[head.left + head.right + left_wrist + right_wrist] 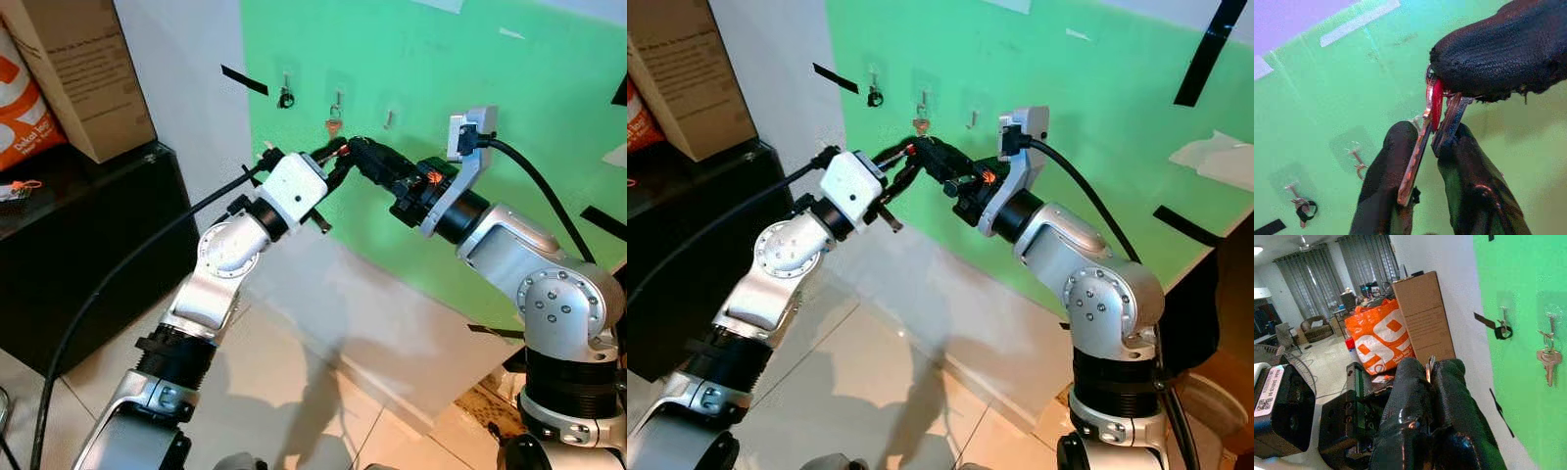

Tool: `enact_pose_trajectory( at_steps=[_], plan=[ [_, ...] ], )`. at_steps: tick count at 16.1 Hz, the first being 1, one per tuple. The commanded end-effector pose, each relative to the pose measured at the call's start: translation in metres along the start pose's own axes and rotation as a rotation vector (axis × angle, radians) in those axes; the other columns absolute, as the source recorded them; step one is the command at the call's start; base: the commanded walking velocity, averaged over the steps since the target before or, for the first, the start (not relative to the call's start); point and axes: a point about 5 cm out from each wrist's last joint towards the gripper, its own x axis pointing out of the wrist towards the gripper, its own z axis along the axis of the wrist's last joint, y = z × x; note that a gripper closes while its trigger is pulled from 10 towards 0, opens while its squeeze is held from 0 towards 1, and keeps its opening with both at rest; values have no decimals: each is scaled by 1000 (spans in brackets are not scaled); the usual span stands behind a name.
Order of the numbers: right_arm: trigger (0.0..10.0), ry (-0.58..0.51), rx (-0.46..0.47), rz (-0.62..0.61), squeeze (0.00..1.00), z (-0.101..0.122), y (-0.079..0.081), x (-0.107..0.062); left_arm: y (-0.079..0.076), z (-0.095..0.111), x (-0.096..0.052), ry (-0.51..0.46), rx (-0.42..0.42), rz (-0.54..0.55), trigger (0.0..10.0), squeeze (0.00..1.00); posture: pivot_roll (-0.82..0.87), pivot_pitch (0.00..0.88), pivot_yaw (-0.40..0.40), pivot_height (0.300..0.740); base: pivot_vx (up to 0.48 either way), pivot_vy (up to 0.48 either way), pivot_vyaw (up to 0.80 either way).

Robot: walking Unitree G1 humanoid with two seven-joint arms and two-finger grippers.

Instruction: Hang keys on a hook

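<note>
Keys (1437, 110) between claws — below hooks (336, 99)

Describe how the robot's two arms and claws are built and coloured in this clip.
Both arms are silver metal with rounded, bolted joints and black ribbed collars. The left arm carries a white boxy wrist block, the right arm a white camera mount; a thick black cable runs to each. The left claw and right claw have long black padded fingers.
</note>
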Motion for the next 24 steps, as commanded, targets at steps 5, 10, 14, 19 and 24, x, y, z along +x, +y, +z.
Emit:
enact_pose_trajectory(
  at_steps=[5,10,14,19,24],
  plan=[
    [10000,25,6,3,0,-4,-1,-2,2,8,-4,-74,-34,19,10000,953,-93,0,-49,740,0,0,0],
    [10000,25,3,9,0,-3,1,-2,-3,4,-5,-56,-51,-28,10000,0,-96,0,-49,740,0,0,0],
    [10000,26,1,13,0,-4,2,-3,-4,5,-4,-69,-52,-40,1059,0,-99,0,-50,740,0,0,0],
    [10000,31,-3,11,0,-5,2,-2,-7,6,-3,-77,-41,-65,0,0,-95,0,-53,740,0,0,0],
    [10000,33,-2,11,0,-6,2,-1,-5,5,-5,-64,-35,-56,0,0,-93,0,-52,740,0,0,0]
  ],
)
